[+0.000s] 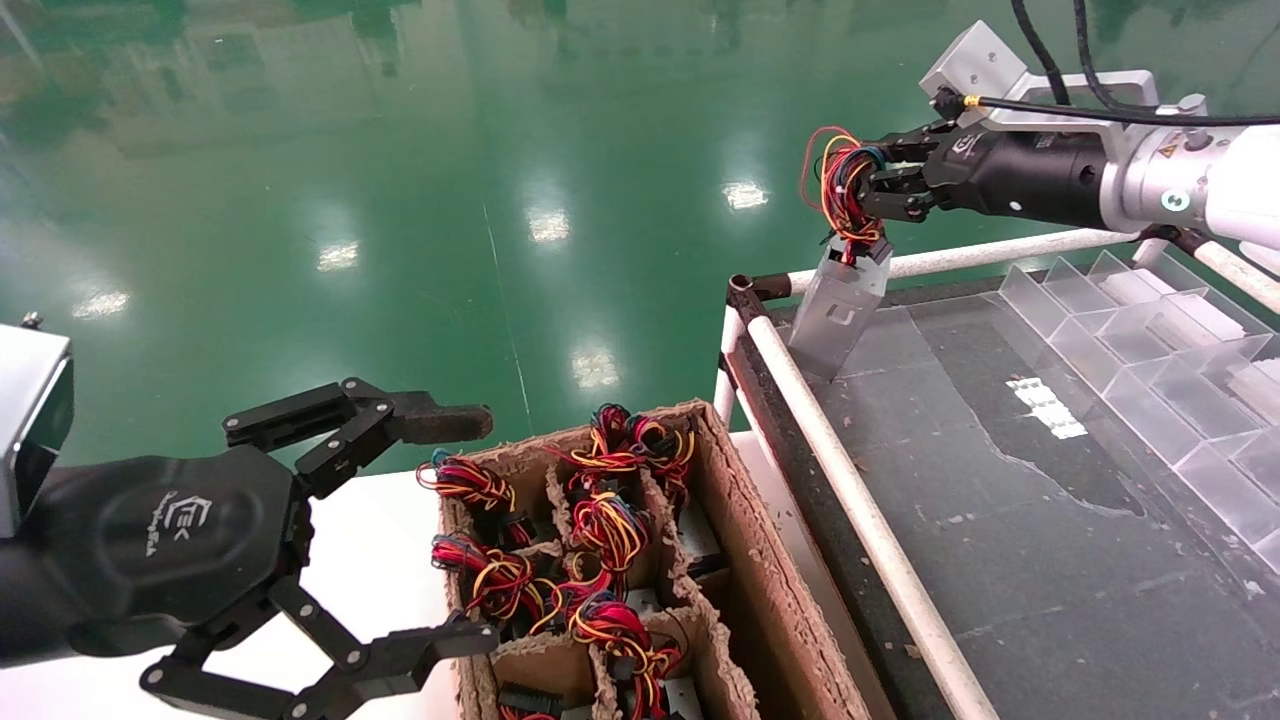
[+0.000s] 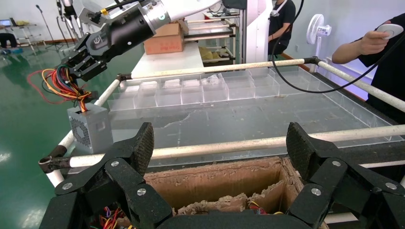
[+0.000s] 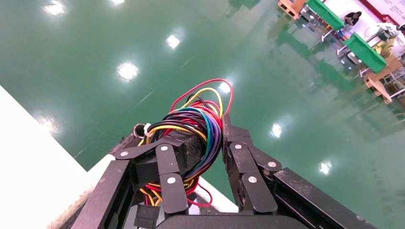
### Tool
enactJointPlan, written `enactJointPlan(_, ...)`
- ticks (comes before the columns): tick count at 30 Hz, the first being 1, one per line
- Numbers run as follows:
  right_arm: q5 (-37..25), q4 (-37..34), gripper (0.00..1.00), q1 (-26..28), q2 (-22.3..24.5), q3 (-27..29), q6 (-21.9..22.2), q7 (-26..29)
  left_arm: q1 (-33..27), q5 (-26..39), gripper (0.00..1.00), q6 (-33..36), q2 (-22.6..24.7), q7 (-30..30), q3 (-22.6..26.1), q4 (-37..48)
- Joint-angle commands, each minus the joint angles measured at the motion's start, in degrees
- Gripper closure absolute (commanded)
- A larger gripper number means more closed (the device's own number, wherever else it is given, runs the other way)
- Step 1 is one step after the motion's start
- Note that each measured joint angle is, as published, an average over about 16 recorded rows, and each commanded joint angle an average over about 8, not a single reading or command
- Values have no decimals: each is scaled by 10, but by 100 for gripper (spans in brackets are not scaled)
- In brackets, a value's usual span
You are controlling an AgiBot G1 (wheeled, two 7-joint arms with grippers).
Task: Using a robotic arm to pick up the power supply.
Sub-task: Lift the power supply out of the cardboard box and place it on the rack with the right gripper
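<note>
The power supply (image 1: 843, 300) is a small grey metal box with a perforated side (image 2: 90, 130). It hangs tilted by its wire bunch (image 1: 848, 188) over the far-left corner of the dark table (image 1: 1000, 520), with its lower end at the table surface. My right gripper (image 1: 868, 186) is shut on that bunch of red, yellow, blue and black wires (image 3: 191, 129), above the box. In the right wrist view the box itself is hidden under the fingers (image 3: 167, 171). My left gripper (image 1: 470, 530) hangs open above the cardboard box (image 1: 760, 560), holding nothing (image 2: 220, 145).
The cardboard box has dividers and holds several more wire bunches (image 1: 600, 520). A white tube rail (image 1: 850, 500) edges the dark table. Clear plastic bins (image 1: 1150, 340) line its right side. A person's hand with a controller (image 2: 377, 40) is at the far side.
</note>
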Motion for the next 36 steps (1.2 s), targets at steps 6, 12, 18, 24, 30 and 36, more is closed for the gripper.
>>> enactJointPlan(6, -1, 1, 100, -6, -9, -1, 13, 2, 0, 0, 0, 0, 0, 0, 0, 0)
enactJointPlan(12, 2, 4, 100, -11, -27, 1, 40, 2, 0, 0, 0, 0, 0, 0, 0, 0)
enactJointPlan(18, 5, 7, 100, -15, -41, 3, 57, 1, 0, 0, 0, 0, 0, 0, 0, 0)
enactJointPlan(24, 4, 4, 100, -22, -44, 3, 65, 0, 0, 0, 0, 0, 0, 0, 0, 0)
enactJointPlan(30, 6, 2, 37, -25, -42, 4, 76, 3, 0, 0, 0, 0, 0, 0, 0, 0)
enactJointPlan(36, 7, 2, 0, -25, -40, 5, 82, 7, 0, 0, 0, 0, 0, 0, 1, 0)
